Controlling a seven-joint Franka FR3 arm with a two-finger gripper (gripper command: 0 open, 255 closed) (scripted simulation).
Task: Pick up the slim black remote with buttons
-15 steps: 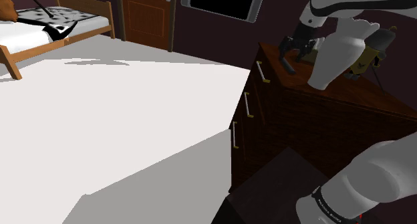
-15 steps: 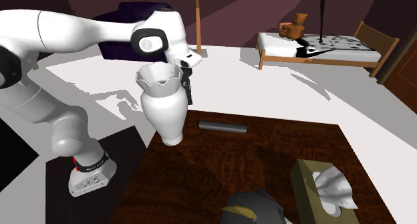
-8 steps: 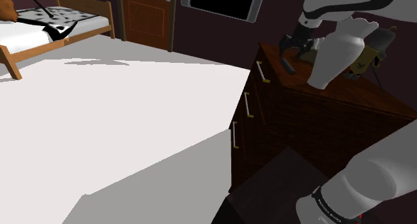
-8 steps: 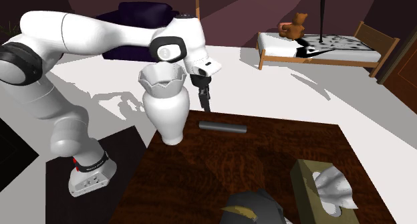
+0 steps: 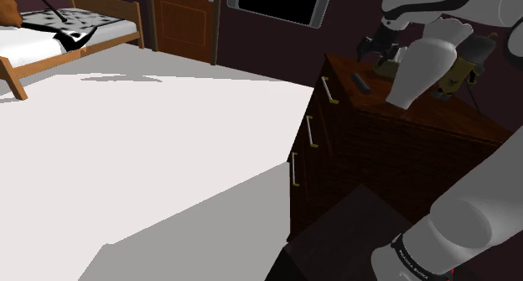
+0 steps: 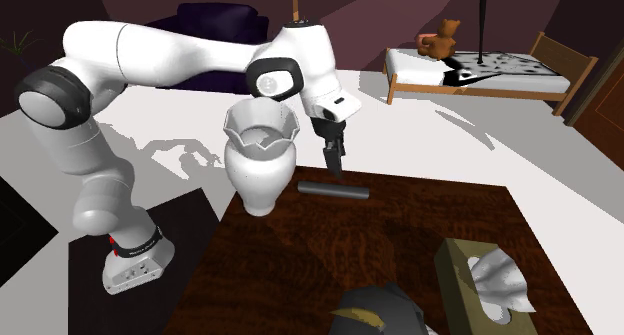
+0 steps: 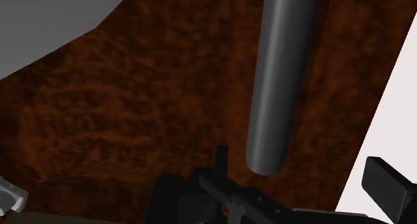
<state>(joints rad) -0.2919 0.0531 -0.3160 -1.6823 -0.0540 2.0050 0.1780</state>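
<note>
While above remote (image 6: 333,190), jaws apart.

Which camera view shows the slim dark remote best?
The second exterior view: the whole remote lies in sight on the brown cabinet top. The wrist view shows one rounded end close up; the shoulder view, a small dark bar near the white vase.

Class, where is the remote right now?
In the second exterior view the remote lies flat on the dresser near its far edge, just right of the vase, with the gripper close above it.
</note>
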